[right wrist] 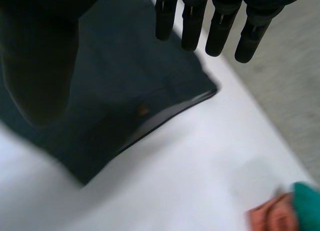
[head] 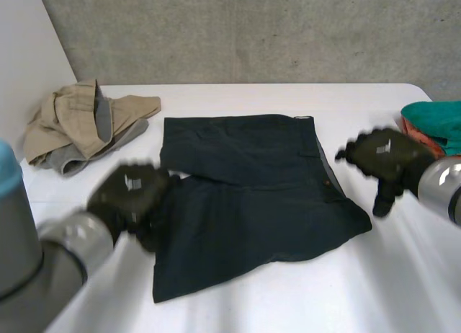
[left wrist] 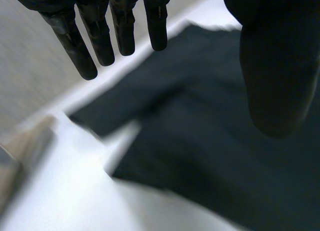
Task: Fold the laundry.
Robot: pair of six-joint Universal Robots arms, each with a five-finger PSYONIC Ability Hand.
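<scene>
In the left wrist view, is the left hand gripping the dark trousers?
No, the left hand has its fingers straight and apart from the thumb, with no fold of the dark trousers between them.

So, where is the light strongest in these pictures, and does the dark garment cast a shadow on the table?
Head view: the white table is brightest at its front right; the dark garment shows few folds. Left wrist view: the table glares beside the garment's edge. Right wrist view: a thin shadow lines the waistband edge.
</scene>
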